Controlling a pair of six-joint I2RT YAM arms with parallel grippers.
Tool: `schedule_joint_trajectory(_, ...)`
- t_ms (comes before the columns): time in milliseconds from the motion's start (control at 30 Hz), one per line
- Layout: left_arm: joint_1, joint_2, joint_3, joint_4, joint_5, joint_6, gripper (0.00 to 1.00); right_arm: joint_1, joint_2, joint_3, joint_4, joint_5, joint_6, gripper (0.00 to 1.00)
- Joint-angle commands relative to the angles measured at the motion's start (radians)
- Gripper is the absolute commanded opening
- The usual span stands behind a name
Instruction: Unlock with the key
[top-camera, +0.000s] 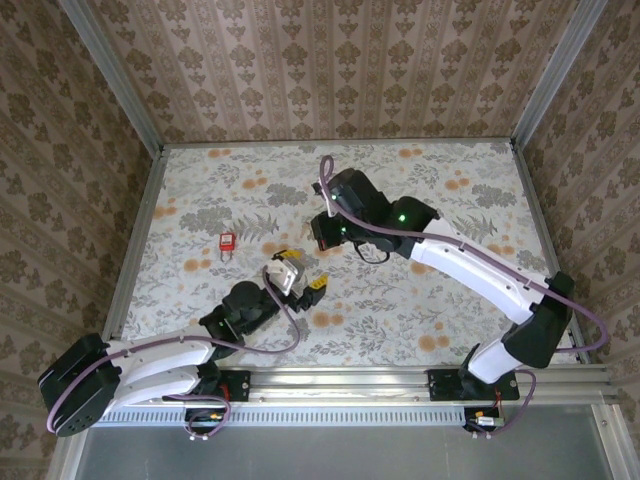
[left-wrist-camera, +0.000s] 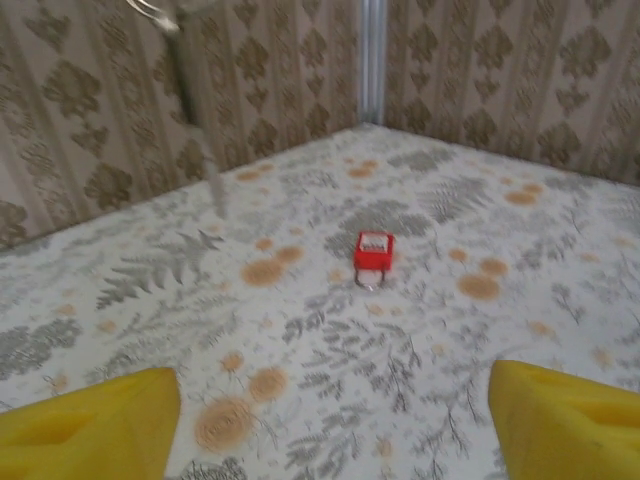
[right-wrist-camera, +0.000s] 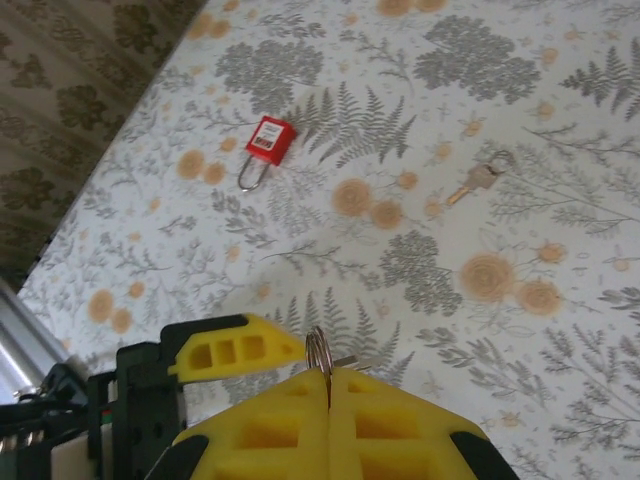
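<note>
**benchrat:** Quick count on the floral tabletop (top-camera: 200, 170). There's one red padlock (top-camera: 228, 241), and that's the only lock. It lies flat in the left half, closer to the left edge than to the middle and roughly halfway between the near and far edges. Nothing is touching it.

**yam_fan:** Keys are where it gets interesting. From the right wrist cam he'd count two pieces. One loose key (right-wrist-camera: 478, 180) lies flat on the cloth with a small loop at its head, well apart from the padlock. Then there's one key ring (right-wrist-camera: 318, 350) pinched in the right gripper (right-wrist-camera: 328, 382). Its yellow fingers are pressed tight together on the ring, and a sliver of metal pokes out sideways. Can't tell if that sliver is a key blade.

**benchrat:** And two arms, two grippers. The right one hovers over the middle of the tabletop, off to the right of the padlock.

**yam_fan:** The left gripper (top-camera: 302, 270) sits between that one and the near edge. Its two fingers are spread wide with nothing between them. Its wrist cam looks straight at the padlock, which is centred between the yellow tips. One of those fingers (right-wrist-camera: 235, 350) shows just beside the right gripper's pinched pair.
</note>
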Motion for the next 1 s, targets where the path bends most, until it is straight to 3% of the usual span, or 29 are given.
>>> schedule_joint_trajectory(0,-0.003,-0.009,-0.038,0.149,-0.087,0.039,0.76,0.039,-0.039,-0.017,0.007,0.043,0.041,0.03)
schedule_joint_trajectory(333,-0.004,-0.007,-0.040,0.214,-0.132,0.045,0.58,0.081,-0.072,-0.028,0.024,0.035,0.060,0.03)
schedule_joint_trajectory(967,-0.003,0.112,0.037,0.295,-0.080,0.097,0.57,0.088,-0.129,-0.126,0.100,0.005,0.140,0.02)
